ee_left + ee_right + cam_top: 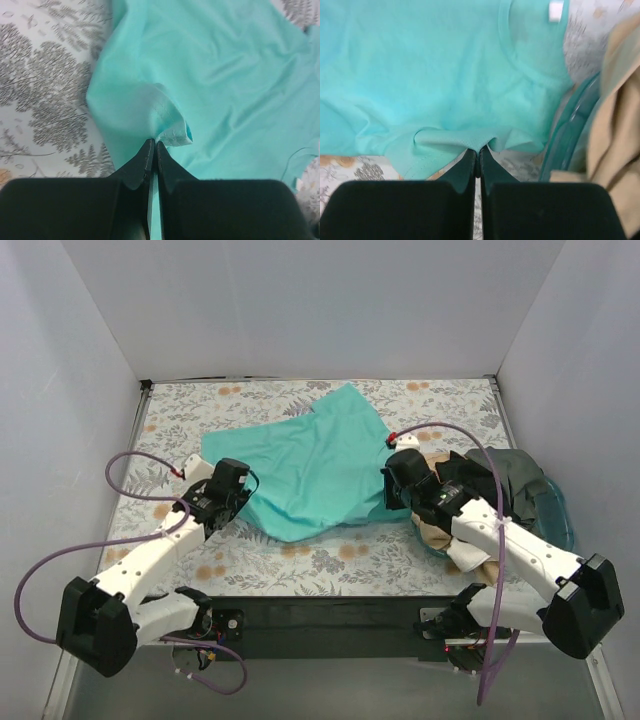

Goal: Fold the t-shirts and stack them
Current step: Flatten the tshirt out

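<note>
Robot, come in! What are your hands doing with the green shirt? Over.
Left gripper shut on teal t-shirt hem. Right gripper shut on its edge. Blue tub close beside right gripper.

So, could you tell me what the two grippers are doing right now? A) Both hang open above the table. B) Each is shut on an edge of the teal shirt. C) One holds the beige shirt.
B: the wrist views show the left gripper and right gripper each pinching a fold of the teal shirt.

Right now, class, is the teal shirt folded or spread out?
Spread: the shirt lies mostly flat on the table, left hand and right hand each pinching an edge.
</note>
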`<state>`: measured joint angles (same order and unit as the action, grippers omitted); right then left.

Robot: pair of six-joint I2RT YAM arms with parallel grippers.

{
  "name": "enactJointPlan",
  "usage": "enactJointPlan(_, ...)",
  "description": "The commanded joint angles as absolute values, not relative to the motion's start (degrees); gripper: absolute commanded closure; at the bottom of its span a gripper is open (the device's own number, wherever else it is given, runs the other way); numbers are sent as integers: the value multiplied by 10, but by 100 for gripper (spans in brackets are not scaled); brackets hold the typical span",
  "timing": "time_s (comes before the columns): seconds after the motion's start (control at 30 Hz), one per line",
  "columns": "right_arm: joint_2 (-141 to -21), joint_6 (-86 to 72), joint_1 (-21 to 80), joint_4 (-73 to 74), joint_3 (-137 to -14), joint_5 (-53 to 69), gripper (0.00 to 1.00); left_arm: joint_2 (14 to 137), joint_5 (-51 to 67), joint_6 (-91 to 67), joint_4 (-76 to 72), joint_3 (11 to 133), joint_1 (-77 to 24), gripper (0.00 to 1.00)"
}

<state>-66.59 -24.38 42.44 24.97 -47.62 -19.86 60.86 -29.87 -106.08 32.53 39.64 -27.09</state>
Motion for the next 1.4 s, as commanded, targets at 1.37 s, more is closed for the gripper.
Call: enactJointPlan(1.37,-643,32,376,215,-1086,-80,99,534,-484,-841,380,937,-264,100)
